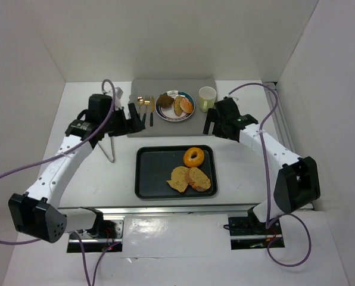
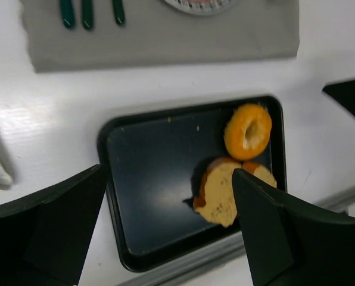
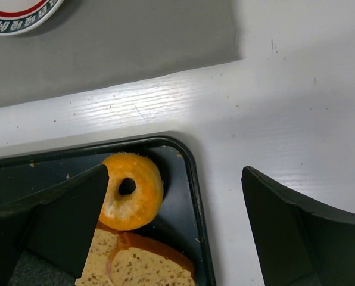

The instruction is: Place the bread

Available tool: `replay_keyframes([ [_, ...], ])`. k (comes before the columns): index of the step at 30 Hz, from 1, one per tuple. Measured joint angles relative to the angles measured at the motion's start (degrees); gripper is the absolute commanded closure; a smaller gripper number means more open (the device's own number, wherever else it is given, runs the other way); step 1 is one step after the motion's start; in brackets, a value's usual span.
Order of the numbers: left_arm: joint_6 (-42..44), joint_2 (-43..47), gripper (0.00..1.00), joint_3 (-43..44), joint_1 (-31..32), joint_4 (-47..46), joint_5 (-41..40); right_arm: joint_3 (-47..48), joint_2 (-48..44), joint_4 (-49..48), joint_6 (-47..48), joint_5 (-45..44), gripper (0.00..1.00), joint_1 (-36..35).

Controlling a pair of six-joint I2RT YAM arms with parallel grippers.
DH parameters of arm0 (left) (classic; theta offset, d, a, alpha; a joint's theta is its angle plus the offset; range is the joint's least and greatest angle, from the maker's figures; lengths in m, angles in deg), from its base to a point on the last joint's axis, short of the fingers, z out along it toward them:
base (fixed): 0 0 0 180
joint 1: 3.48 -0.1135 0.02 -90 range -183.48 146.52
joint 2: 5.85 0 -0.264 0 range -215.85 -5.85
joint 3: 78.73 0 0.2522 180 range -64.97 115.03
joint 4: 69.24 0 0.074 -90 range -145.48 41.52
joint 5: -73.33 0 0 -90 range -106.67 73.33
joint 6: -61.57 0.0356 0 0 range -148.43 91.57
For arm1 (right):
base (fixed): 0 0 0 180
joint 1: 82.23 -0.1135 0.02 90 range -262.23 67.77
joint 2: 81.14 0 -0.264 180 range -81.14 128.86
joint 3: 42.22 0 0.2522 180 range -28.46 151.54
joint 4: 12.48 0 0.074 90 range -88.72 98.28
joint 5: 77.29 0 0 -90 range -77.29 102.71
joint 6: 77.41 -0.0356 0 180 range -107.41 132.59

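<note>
Bread sits in two spots. Two flat seeded tan bread slices (image 1: 190, 179) overlap in the near right part of the black rimmed tray (image 1: 156, 176), touching an orange ring-shaped bagel (image 1: 193, 157) just behind them. More golden bread pieces (image 1: 183, 105) and a dark brown muffin-like lump (image 1: 165, 100) lie on the round white plate (image 1: 159, 110), which sits on the grey placemat (image 1: 165, 128) beyond the tray. Both arms are empty. The left gripper (image 2: 168, 171) has its fingers spread wide with nothing between them, beside the gold green-handled cutlery (image 1: 145, 110). The right gripper (image 3: 175, 171) is likewise released, above the tray's far right corner and near the pale yellow cup (image 1: 206, 97). Risks as we see them: the slices are thin and stacked, so a pinch could lift both, or scrape the tray and shove them into the bagel. The plate looks nearly full, so another piece may land on the rim and slide off. The arms sit close to the cutlery and cup, so a wide swing could knock them. Materials: slices look porous and crumbly, with crumbs already on the tray. Bagel surface looks smooth. Tray is hard and matte, plate glossy, placemat soft and flat.
</note>
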State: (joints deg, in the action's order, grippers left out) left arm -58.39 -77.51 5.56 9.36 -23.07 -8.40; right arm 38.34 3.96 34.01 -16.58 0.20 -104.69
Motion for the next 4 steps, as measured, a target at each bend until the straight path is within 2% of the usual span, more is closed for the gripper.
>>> replay_keyframes([
  [4,-0.1,-2.0,0.01,-3.6,6.6,0.7,0.5,0.0,0.0,0.0,-0.6,-0.4,0.00,0.0],
])
